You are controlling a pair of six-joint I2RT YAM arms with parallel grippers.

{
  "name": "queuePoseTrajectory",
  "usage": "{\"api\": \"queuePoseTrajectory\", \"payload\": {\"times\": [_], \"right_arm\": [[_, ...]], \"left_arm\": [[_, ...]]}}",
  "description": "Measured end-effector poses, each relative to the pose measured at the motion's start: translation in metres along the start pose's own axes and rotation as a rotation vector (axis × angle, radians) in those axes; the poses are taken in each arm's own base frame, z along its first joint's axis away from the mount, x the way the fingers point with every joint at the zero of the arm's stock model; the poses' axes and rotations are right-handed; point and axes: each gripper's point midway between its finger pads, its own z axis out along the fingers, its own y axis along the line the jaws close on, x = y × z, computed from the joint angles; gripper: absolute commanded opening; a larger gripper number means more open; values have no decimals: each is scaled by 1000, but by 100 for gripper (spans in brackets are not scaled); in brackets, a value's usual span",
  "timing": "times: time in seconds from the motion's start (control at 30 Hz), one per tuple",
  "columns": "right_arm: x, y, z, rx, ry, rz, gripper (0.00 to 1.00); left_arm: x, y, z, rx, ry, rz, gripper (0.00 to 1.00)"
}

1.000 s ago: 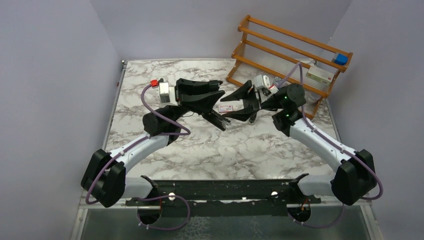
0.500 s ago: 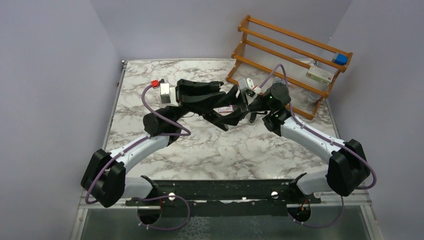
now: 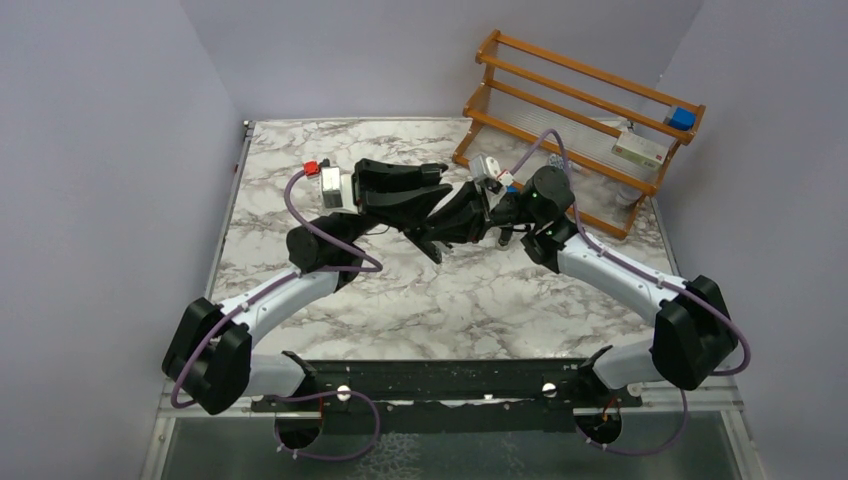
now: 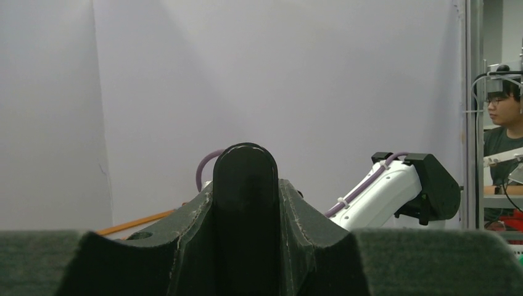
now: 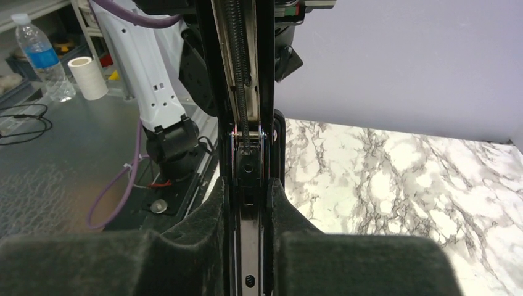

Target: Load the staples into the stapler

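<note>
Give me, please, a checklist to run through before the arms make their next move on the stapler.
1. Left gripper clamped on the stapler: ok, it squeezes the rounded black end.
2. Right gripper on the stapler: ok, it presses both sides of the rail.
3. Channel exposed: ok, the silver track and spring show.
4. Staple strip in the channel: cannot tell.
5. Staples box located: not ok, no view shows it.

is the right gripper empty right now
No, the right gripper is shut on the stapler, with a finger pressed against each side of its open spring channel.
</note>
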Motion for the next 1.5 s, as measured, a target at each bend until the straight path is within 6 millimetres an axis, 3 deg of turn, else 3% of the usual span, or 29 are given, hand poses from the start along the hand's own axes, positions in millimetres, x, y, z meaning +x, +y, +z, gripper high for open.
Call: {"api": "queuePoseTrajectory", "payload": {"times": [0.07,0.17,0.47,0.73,1.1,1.3,1.5], "right_arm": [[-1,-2,0,13,-2,2,1],[0,-1,0,27,2,19,1],[-8,3,-5,83,5,52,1],[-21,1,-11,157,6,50,1],[-32,-16,-16,268,52,59,1],[-13,-39,-30,427,111,119,1],[10,-57,-39,526,208,168,1]], "left_arm": [[0,0,0,-1,-1,10,20],[-2,3,-4,-32,-14,25,33],[-28,13,-29,-174,-90,107,46],[-56,11,-36,-218,-153,222,62],[-85,17,-43,-335,-117,432,72],[-106,23,-52,-434,-60,593,74],[-104,38,-67,-529,29,673,73]]}}
